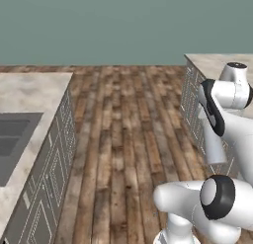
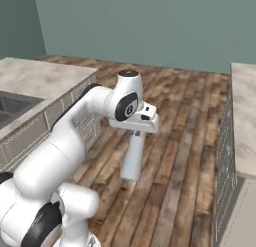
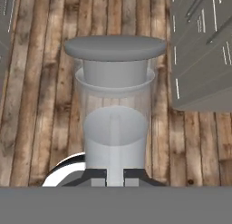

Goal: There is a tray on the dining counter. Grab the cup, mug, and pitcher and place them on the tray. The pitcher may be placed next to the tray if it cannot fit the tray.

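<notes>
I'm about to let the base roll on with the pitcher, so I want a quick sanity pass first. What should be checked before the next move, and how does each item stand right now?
1. Grip: the gripper is shut on the pitcher - ok.
2. Pitcher's hang: it points straight down below the hand, over the wooden floor - ok.
3. Lid: seated on the pitcher's top in the hand view - ok.
4. Clearance: the pitcher is apart from the cabinets on either side of the aisle - ok.
5. Dining counter with its sink: in sight to the left - ok.
6. The tray's place on the counter: cannot tell.
</notes>
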